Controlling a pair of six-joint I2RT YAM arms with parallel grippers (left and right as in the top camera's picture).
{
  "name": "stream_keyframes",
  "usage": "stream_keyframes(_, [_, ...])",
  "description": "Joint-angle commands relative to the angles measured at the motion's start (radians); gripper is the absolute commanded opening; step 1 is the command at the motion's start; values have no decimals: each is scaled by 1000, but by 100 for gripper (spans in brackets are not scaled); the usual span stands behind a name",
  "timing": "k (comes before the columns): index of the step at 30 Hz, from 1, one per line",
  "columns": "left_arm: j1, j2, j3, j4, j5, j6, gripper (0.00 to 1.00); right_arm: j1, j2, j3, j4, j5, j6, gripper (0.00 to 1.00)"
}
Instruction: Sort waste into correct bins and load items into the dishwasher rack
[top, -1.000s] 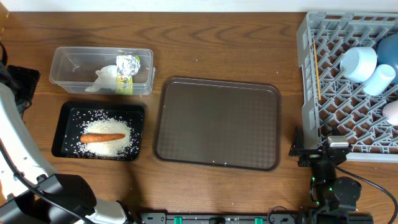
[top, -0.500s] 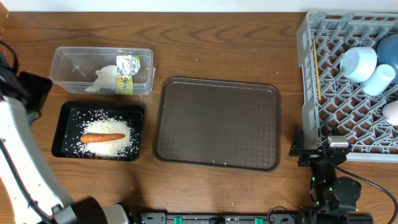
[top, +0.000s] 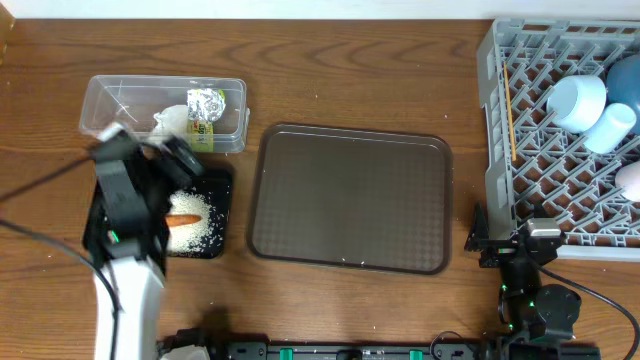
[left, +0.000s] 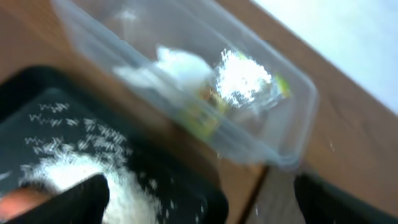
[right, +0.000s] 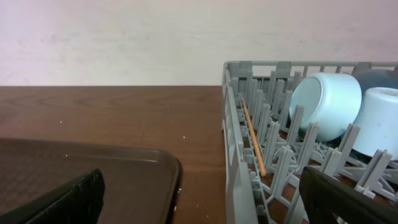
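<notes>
Starting closest in: the left claw (left: 199, 205) is spread as wide as it goes, with nothing between the fingers. It hangs over the black tray (top: 218, 185). The carrot (top: 183, 219) is right under it, toward the claw's lower-left in the wrist view. Its long axis runs left-right across the tray, and it sits on the pile of rice (top: 203, 228). If anything in that tray needs another touch, my guess is the left arm takes it, since it's way closer.

Just past the tray is the clear container (top: 120, 100), with the crumpled wrapper (top: 205, 112) inside. The wrist view is blurry, so I can't make out finer detail.

Further over, the brown tray (top: 350, 200) lies between the bins and the rack (top: 540, 150), and it's bare apart from a crumb or two.

The right claw (right: 202, 199) is also fully open and empty, parked well above the table beside the rack's near corner. In the rack are the chopsticks (top: 509, 110), lying along the lattice, and the light-blue bowl (top: 577, 102) among the cups.

Looks pretty much sorted to me.
</notes>
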Motion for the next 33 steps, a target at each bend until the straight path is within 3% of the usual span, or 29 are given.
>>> stream_keyframes(1, [-12,-128,-180,105,120,158,98,-12,-7,-2,-4,2,-20,99])
stream_keyframes(12, [-12,-543,-698,529,128,149,98,-12,-7,-2,-4,2,-20,99])
stream_keyframes(22, [-50,-711,-698,418,127,151,98,-12,-7,-2,-4,2,-20,99])
stream_keyframes(30, [-91,-848,-698,179,126,170,98,-12,-7,-2,-4,2,-20,99])
stream_keyframes(33, [-116,-892,-698,187,126,169,98,-12,-7,-2,-4,2,-20,99])
